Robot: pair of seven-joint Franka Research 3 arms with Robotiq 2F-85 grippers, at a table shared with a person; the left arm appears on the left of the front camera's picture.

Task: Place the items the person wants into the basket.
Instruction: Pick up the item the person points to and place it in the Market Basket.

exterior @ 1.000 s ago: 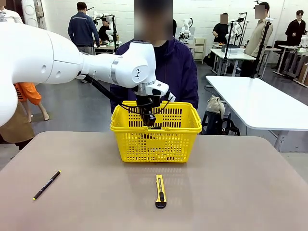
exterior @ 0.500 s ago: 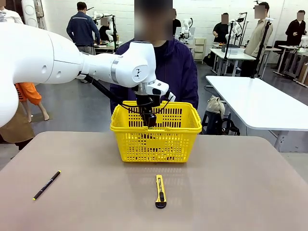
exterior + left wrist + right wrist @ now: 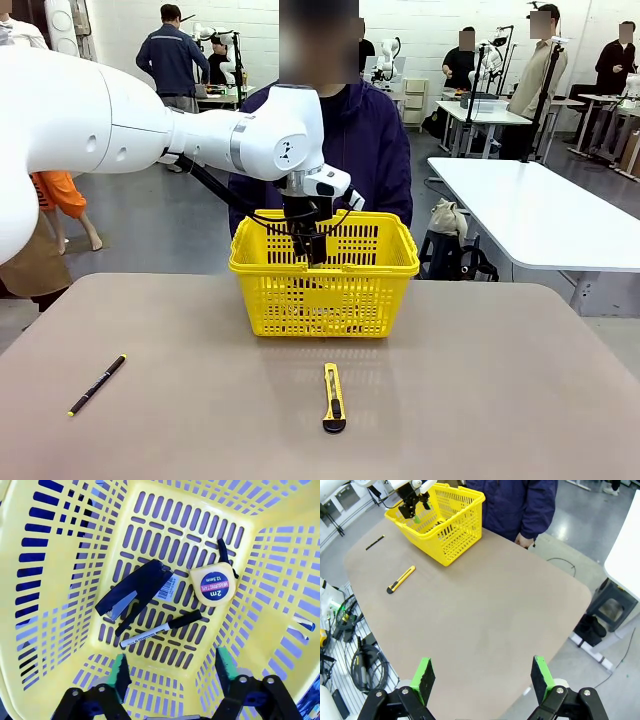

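- Left gripper (image 3: 170,667) hanging over the basket (image 3: 280,605), fingers apart, gripping nothing.
- Straight below it on the basket floor: marker (image 3: 160,628), then tape measure (image 3: 214,585) a bit farther out (black stapler (image 3: 135,587) beside them).
- Right gripper (image 3: 482,677) spread wide, high above the table (image 3: 485,610).

One yellow basket (image 3: 323,290) is counted on the desk (image 3: 500,400). Inside the basket three things are seen in the left wrist view: one round yellow tape measure (image 3: 213,585), one white-barrelled marker (image 3: 160,628) with a black cap, and one black stapler (image 3: 132,588). On the bare desk two things are counted: one thin black pen (image 3: 97,384) with a yellow-green tip and one yellow-and-black utility knife (image 3: 333,396). One person (image 3: 365,150) in a dark jacket is seen behind the basket. Two end effectors are counted, the left end effector (image 3: 170,672) and the right end effector (image 3: 482,680), each with two green-padded fingers set apart.
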